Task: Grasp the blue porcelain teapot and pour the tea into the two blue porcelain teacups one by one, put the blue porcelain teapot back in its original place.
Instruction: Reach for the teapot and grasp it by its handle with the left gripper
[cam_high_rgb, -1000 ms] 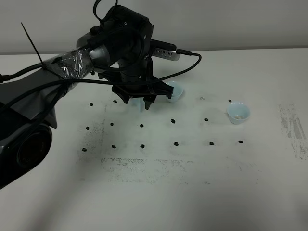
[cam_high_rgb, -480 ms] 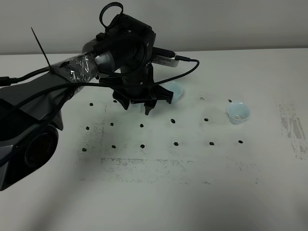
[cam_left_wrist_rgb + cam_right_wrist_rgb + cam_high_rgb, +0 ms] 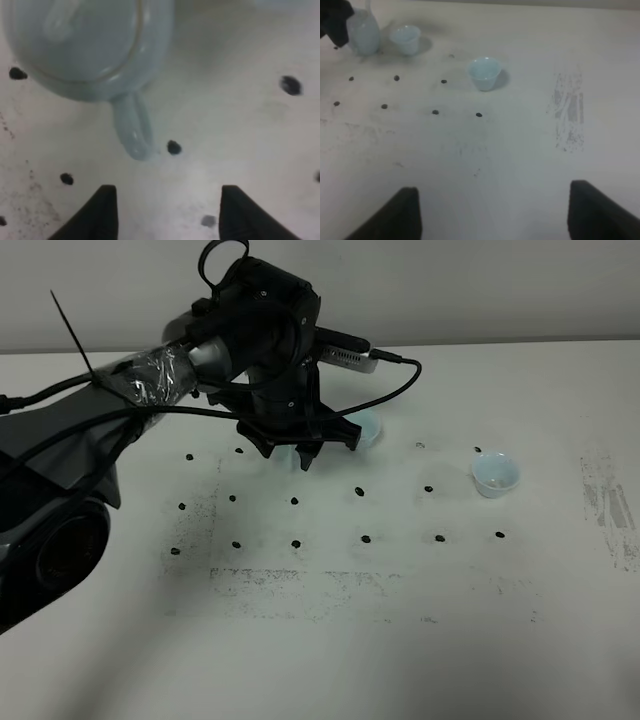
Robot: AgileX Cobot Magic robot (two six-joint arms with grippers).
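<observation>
Your left gripper (image 3: pixel 168 190) hangs with jaws parted and empty just above the blue porcelain teapot (image 3: pixel 85 40), which stands on the white table (image 3: pixel 400 640). One teacup (image 3: pixel 365 428) sits just right of the pot and the other teacup (image 3: pixel 496 474) farther right. Your right gripper (image 3: pixel 492 200) is spread wide and holds nothing.

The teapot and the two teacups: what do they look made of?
The teapot looks like pale blue glazed ceramic, probably porcelain: its rounded body is smooth and glossy with soft highlights. The teacup beside the teapot and the other teacup share that pale blue sheen and have thin rims. They are likely matching porcelain, though they show too small to be sure.
</observation>
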